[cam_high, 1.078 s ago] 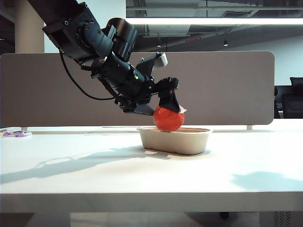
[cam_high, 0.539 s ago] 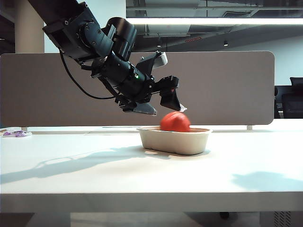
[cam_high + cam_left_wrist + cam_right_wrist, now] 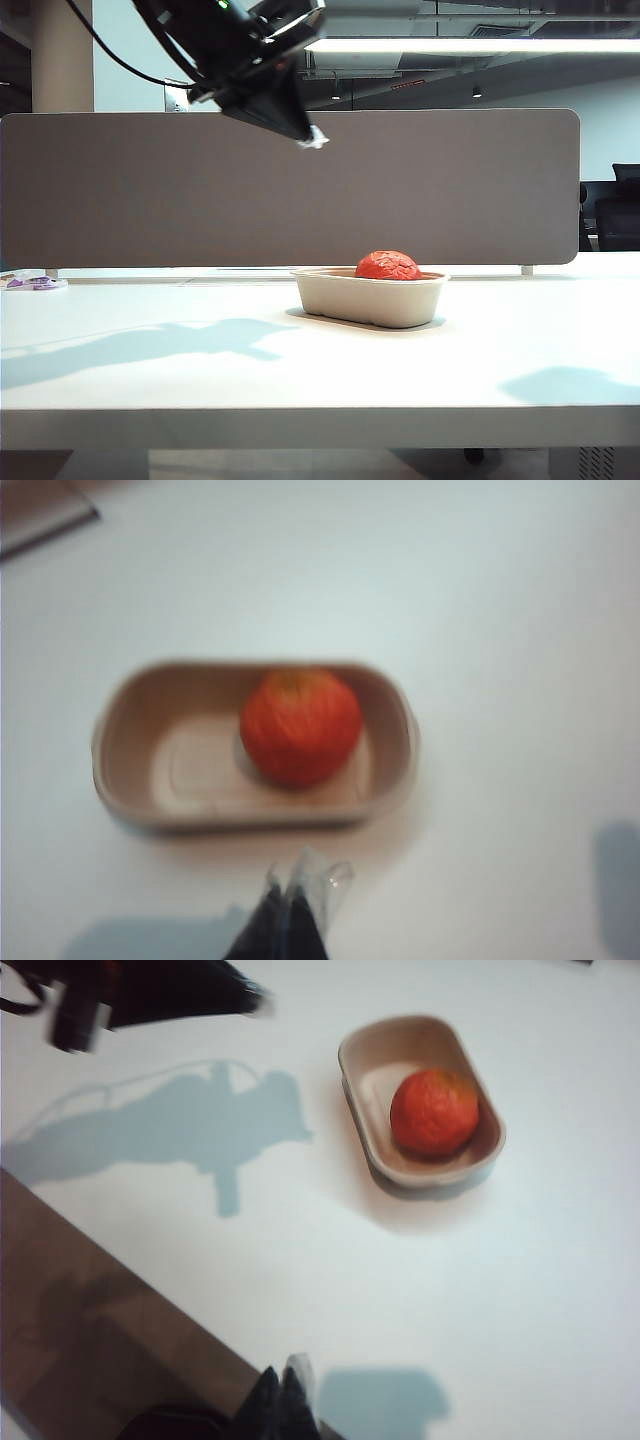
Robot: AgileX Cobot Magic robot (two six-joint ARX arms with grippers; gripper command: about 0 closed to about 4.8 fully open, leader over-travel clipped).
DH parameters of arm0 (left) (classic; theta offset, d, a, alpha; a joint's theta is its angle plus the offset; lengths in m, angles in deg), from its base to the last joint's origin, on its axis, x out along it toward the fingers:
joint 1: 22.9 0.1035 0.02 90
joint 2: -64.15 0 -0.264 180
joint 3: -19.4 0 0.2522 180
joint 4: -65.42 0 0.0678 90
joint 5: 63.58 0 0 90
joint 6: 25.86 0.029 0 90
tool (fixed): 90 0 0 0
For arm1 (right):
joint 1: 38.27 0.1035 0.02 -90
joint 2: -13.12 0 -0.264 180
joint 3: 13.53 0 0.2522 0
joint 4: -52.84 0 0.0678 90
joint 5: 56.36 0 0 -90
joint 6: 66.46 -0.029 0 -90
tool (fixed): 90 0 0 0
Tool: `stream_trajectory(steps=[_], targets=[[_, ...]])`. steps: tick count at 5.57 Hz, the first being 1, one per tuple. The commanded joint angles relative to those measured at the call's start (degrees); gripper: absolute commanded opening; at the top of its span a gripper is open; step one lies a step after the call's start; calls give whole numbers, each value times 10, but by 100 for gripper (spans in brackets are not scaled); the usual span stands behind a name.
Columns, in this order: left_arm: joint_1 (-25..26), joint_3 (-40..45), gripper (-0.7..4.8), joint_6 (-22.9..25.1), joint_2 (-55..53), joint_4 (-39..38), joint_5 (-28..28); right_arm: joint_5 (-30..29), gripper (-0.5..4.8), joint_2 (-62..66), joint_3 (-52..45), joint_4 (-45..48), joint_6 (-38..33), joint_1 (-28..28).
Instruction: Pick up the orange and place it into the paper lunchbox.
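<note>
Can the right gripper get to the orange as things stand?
Probably yes: the orange sits uncovered in the open paper lunchbox, bare table between it and the shut right gripper. The shut left gripper hangs well above.

The left gripper [image 3: 305,135] hangs high at about eleven o'clock in the exterior view, fingers pressed together, pointing down toward four o'clock. The right gripper [image 3: 283,1392] is closed too, holding nothing.

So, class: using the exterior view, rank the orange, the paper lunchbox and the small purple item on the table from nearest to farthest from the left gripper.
1. orange, in the lunchbox, below-right of the raised, shut left gripper.
2. paper lunchbox, just beneath the orange.
3. purple item, at the table's far left edge.
</note>
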Motion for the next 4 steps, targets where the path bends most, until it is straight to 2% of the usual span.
stream_trajectory(steps=[1,2,3,4], targets=[[-7,355,-6,17,437,48,-21,56,0,-261,-373,303,4,0],[-7,377,-6,16,460,63,-21,59,0,-271,-386,301,4,0],[-7,447,-6,15,536,98,-20,57,-1,-300,-425,298,-2,0],[-7,558,-6,-50,701,113,-61,71,-1,-311,-435,286,-24,0]])
